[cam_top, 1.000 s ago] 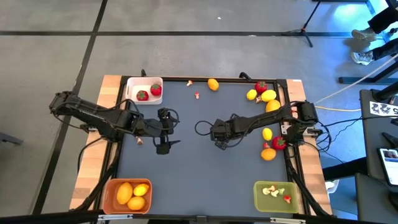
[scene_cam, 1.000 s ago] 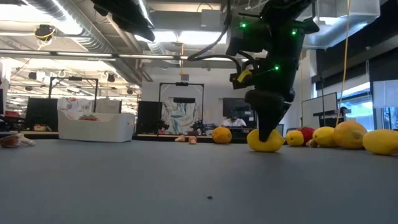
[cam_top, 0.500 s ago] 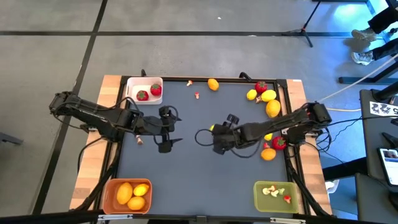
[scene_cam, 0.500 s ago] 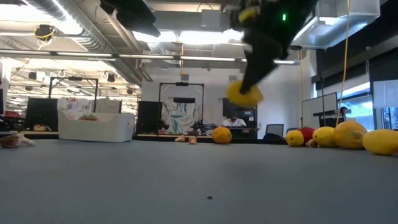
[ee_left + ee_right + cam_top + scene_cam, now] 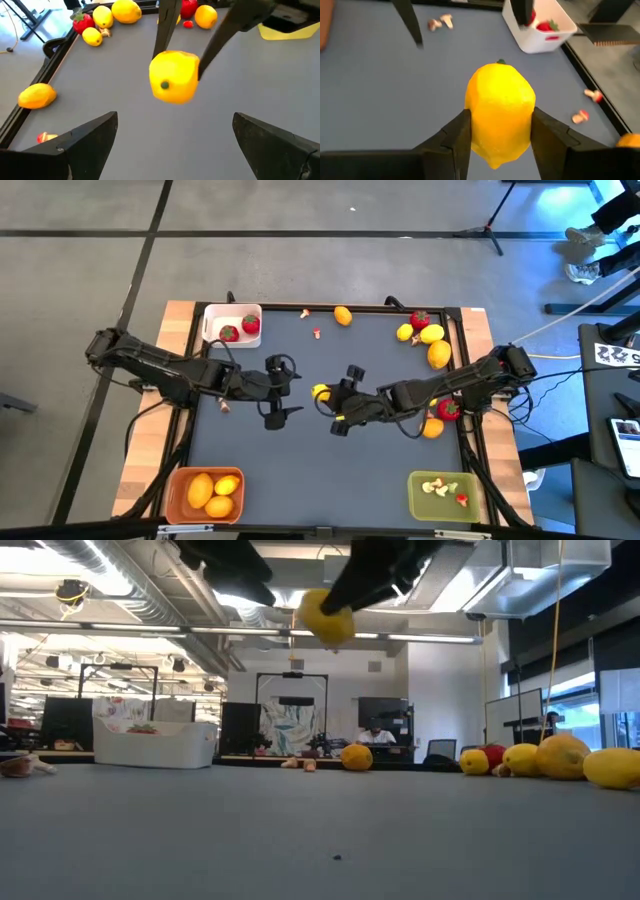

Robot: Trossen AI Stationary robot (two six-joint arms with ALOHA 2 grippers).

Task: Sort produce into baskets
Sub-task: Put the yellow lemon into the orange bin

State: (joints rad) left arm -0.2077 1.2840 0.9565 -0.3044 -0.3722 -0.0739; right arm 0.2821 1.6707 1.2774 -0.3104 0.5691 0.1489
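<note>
lemon point(image 5: 500, 112) lifted higher, between right gripper point(image 5: 501, 131) fingers (midair)

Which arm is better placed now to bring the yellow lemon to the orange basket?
Probably the left: the right gripper holds the lemon aloft facing the open left gripper, and the orange basket sits on the left arm's side.

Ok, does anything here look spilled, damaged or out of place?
Nothing looks damaged. The unsorted produce lies loose on the table, mostly along the far and right edges, with small mushroom-like bits scattered. The right gripper holds a lemon squarely in mid-air, facing the open left gripper, like a handover.
</note>
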